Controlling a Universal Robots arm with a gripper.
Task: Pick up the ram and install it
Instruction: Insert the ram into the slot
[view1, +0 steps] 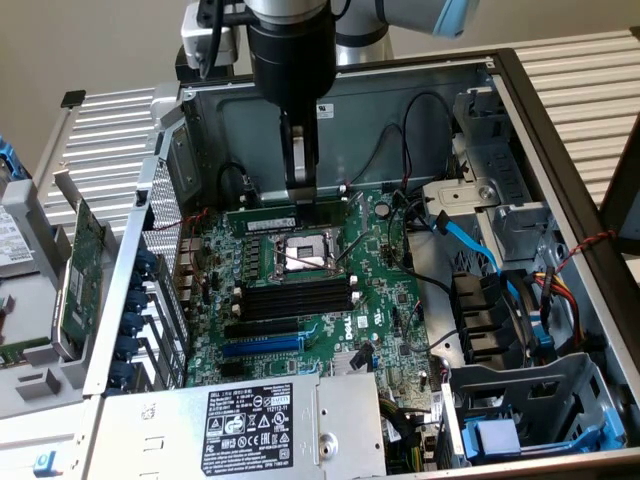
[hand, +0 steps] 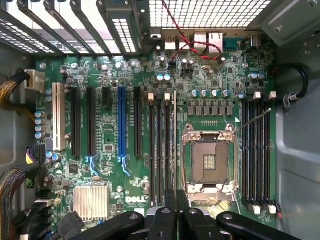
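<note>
Gripper (view1: 300, 192) of the single arm, lowered upright into the open computer case (view1: 400, 110) over the motherboard (view1: 385, 325). Its two fingers (hand: 164, 220) are drawn close together, and the ram (view1: 265, 222) passes between them. The hand appears to pinch the stick by its upper edge.

The ram stands on edge directly beneath the fingertips, in line with the memory slot nearest the processor socket (view1: 305, 257). In the exterior view its white label shows on the face turned away from the socket, and most of its length extends from the hand toward the exterior view's left. In the wrist view the ram (hand: 175, 145) appears only as a thin pale line running straight away from the gripper (hand: 175, 212). Whether the stick is fully seated cannot be told.

The socket (hand: 207, 160) lies just beside the hand, open, with its retaining lever raised. Beyond the socket from the hand lies a bank of empty black memory slots (view1: 295, 297), also seen in the wrist view (hand: 256, 150).

Farther from the hand on the side away from the socket are the blue expansion slot (view1: 262, 345) and the labelled power supply (view1: 250, 430). A green expansion card (view1: 85, 270) stands outside the case, well apart from the hand.
</note>
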